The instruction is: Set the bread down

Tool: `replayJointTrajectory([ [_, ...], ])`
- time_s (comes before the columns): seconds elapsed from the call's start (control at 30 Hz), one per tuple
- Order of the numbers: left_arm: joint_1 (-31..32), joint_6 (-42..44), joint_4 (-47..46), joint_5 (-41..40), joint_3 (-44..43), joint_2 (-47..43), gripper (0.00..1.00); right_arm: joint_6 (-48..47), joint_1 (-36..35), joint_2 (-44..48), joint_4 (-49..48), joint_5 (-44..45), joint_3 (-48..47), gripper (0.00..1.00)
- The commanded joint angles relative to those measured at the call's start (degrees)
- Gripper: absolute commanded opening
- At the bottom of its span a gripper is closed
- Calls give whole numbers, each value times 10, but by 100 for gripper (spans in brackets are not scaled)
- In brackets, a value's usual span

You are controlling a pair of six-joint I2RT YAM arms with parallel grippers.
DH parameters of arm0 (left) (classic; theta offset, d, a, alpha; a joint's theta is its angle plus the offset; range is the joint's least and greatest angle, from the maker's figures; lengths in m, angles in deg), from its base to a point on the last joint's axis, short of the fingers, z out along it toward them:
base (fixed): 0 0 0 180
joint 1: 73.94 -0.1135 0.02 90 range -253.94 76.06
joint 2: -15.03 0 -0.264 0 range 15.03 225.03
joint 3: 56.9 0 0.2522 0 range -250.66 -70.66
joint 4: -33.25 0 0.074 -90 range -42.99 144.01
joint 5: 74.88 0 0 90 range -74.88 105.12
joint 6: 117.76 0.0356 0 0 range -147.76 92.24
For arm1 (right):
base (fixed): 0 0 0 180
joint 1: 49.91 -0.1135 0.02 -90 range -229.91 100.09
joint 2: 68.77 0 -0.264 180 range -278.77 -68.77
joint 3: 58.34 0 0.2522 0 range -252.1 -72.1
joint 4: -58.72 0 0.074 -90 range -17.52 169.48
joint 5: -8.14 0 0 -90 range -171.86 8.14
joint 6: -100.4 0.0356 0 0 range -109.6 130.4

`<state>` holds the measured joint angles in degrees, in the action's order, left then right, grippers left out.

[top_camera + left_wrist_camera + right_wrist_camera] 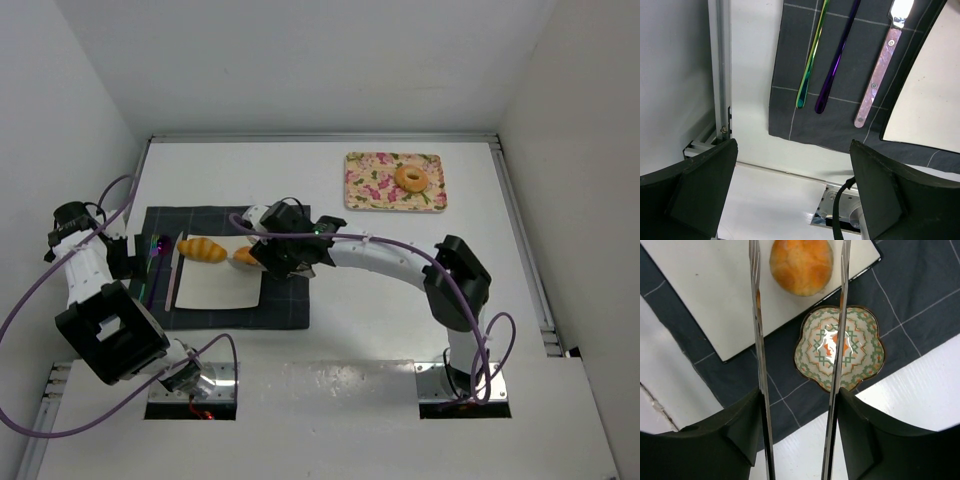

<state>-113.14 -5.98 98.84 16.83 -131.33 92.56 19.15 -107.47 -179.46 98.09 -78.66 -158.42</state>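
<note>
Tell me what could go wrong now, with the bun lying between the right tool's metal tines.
The round golden bun lies near the edge of the white rectangular plate; pulling back, the right tool might brush it off. The small floral ceramic dish sits beneath one tine and could be knocked.

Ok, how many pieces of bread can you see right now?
3. A twisted roll and a small bun lie on the white board; a ring-shaped piece sits on the floral tray. The right arm could hide more.

Three bread pieces [202, 249] [246, 257] [410, 177], three utensils [812, 55], one dish [839, 348]
</note>
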Motion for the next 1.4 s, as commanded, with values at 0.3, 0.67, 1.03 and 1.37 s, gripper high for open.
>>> replayJointTrajectory([
  [0.3, -7, 5, -2, 12, 1, -10, 100, -2, 12, 86, -39, -11, -26, 59],
  [0.67, -12, 22, -19, -32, 1, -8, 100, -113, 259, 191, 64, 74, 12, 56],
  [1.03, -12, 17, -24, -54, -10, 19, 100, -184, 432, 48, 87, 79, -67, 56],
  [1.37, -12, 6, -19, -54, -10, 24, 100, -206, 446, -37, 103, 131, -111, 54],
])
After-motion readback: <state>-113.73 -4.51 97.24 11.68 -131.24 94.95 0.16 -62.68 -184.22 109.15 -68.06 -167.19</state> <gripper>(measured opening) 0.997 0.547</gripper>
